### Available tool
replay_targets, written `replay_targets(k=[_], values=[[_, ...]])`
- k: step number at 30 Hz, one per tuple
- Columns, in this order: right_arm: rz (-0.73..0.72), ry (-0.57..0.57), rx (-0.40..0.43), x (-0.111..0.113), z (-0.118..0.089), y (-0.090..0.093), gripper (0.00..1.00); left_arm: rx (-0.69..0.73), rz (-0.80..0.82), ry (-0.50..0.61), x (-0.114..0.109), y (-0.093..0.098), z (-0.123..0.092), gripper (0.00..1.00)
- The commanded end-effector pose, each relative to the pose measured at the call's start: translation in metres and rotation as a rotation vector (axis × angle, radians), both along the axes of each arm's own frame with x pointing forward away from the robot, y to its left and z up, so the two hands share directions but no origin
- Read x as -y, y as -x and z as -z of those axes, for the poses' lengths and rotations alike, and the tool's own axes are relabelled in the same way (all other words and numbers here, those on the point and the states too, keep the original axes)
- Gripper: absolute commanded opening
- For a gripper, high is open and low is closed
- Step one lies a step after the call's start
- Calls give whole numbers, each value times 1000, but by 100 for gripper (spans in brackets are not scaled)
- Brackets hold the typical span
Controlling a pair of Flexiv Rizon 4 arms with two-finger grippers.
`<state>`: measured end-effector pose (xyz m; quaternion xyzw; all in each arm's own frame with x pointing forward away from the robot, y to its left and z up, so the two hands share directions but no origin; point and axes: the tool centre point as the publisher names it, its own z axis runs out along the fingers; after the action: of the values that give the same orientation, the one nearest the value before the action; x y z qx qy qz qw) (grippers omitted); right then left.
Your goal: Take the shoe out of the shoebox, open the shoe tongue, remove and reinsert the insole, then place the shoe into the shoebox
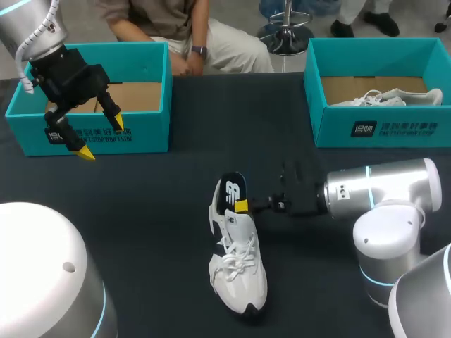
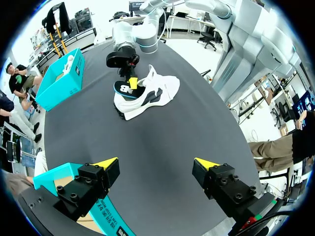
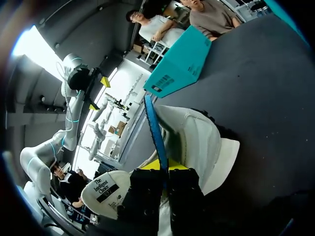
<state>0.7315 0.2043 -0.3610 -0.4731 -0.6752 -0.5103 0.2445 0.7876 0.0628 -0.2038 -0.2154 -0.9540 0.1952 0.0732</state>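
One teal cardboard shoebox [image 1: 88, 134]: upper left of the head view, top open, brown cardboard floor showing.
Left gripper [image 1: 101, 139]: upper left, hanging over the near wall of that box; its two yellow-tipped fingers are spread wide and grip nothing [image 2: 156, 164].
Dark grey table [image 1: 141, 211]: fills the middle of the head view and carries both boxes and the shoe.
White lace-up sneaker [image 1: 239, 267]: lower middle, lying on the table outside both boxes, toe toward the bottom edge and heel toward the centre. In the left wrist view it lies ahead of the left gripper, well apart from it [image 2: 152, 93].
Black insole with a blue edge [image 1: 231, 191]: centre, standing up out of the sneaker's heel opening, its lower end hidden in the shoe.
Right gripper [image 1: 243, 205]: centre, on the arm coming in from the right edge. It is clamped on the insole, and the right wrist view shows the thin blue edge [image 3: 155, 128] pinched between both fingers [image 3: 165, 172].
Second teal shoebox [image 1: 380, 130]: upper right, holding another white shoe [image 1: 384, 97].
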Motion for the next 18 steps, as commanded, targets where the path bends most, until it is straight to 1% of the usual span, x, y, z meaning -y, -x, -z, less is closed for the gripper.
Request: replay_targets(k=[1, 4, 10, 15, 18], values=[[2, 10, 3, 0, 0, 1, 7, 0, 0, -2, 0, 0, 0, 100], [-4, 16, 14, 0, -5, -3, 20, 0, 0, -2, 0, 0, 0, 100], [-12, 28, 37, 1, -15, -10, 21, 0, 0, -2, 0, 0, 0, 100], [-22, 40, 53, 3, -22, -18, 19, 0, 0, -2, 0, 0, 0, 100], [-28, 47, 59, 4, -24, -22, 16, 0, 0, -2, 0, 0, 0, 100]])
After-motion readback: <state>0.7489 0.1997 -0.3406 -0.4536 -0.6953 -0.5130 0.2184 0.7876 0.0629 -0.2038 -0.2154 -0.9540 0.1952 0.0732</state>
